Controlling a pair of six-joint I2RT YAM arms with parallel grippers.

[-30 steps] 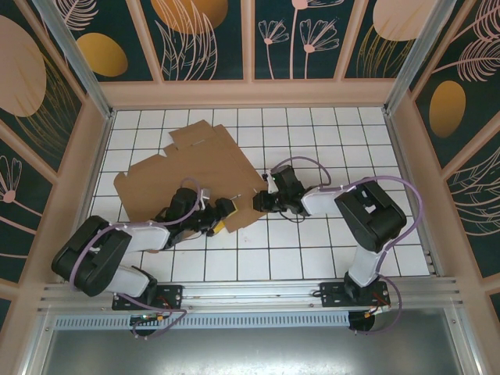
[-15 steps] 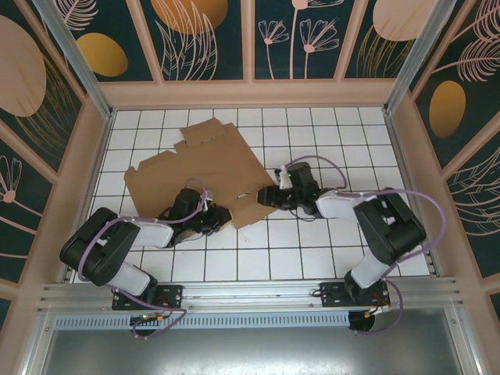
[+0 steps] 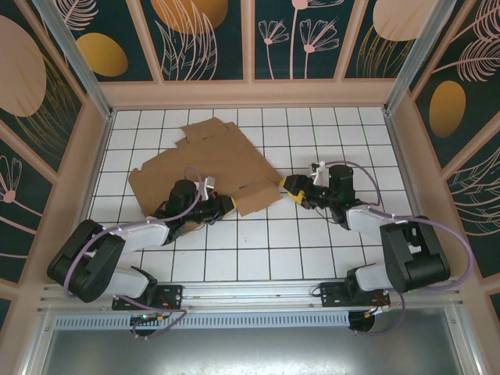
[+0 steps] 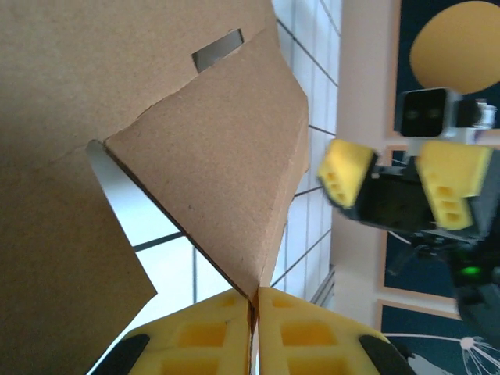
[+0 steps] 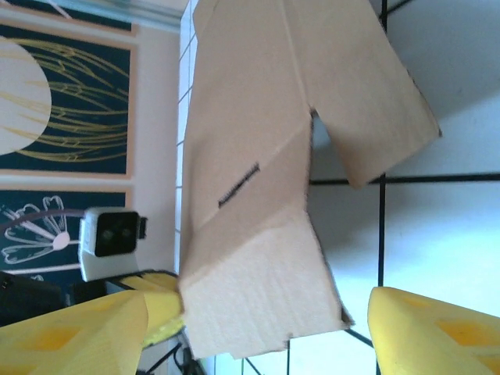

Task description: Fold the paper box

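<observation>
The paper box (image 3: 207, 160), a plain brown die-cut cardboard sheet with flaps, creases and a small slot, lies mostly flat on the white tiled table (image 3: 312, 250), left of centre. Its near-right flap (image 4: 219, 172) is tilted up along a crease. The left tool (image 3: 226, 205) is pinched tight on that flap's near edge. The right tool (image 3: 291, 187) stands wide, just beside the flap's right tip and apart from it. The sheet's left corner lies near the beige left wall (image 3: 94, 164). Bare tiles stretch to the right and along the near edge.
</observation>
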